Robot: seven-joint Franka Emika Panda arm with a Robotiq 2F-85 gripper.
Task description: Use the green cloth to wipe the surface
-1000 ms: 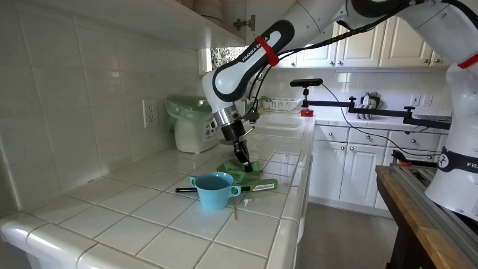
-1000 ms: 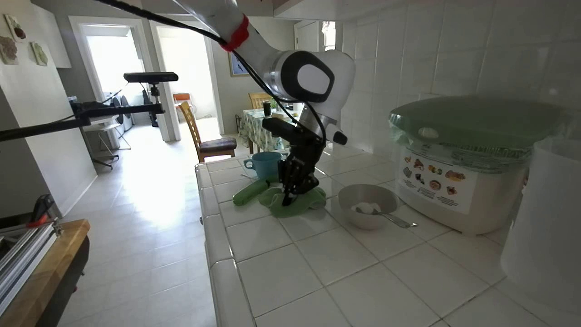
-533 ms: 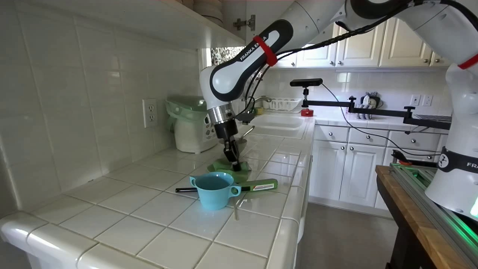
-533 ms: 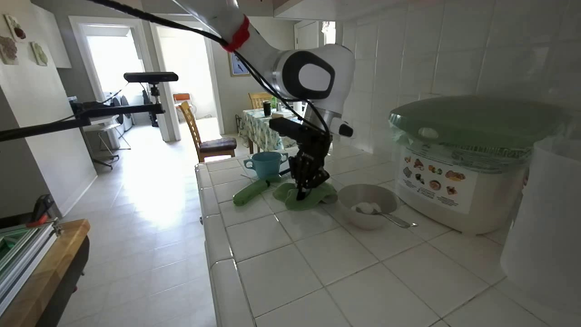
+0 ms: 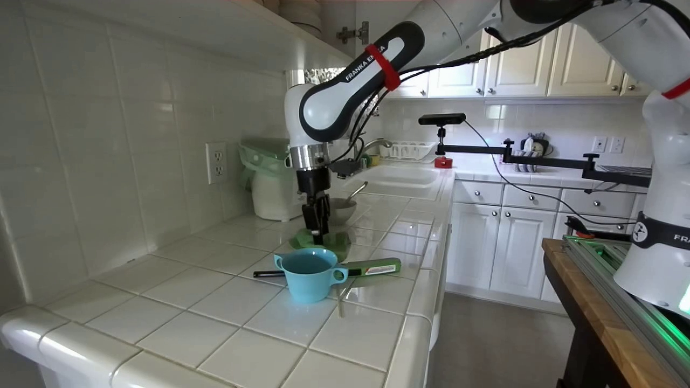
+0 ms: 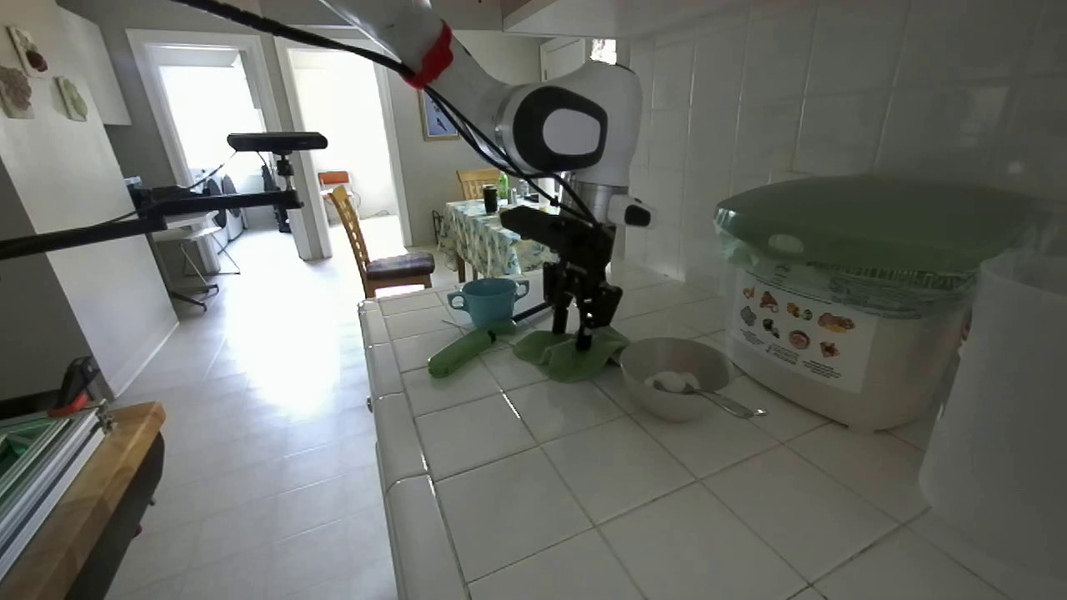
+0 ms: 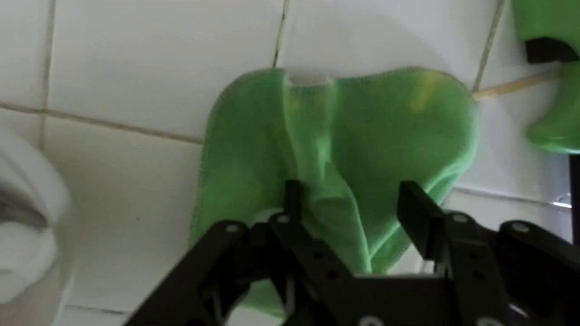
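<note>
In an exterior view, the green cloth lies just below mid-frame on the tabletop, behind a blue cup. In an exterior view, a bowl stands at its right. In the wrist view, the fingers stand apart over it.

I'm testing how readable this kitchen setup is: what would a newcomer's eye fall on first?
Probably the white robot arm arched over the tiled counter, its black gripper open over the green cloth. Next, the turquoise two-handled cup, standing in front of the green lighter in an exterior view. Then perhaps the bulky green-lidded bin by the tiled wall.
</note>
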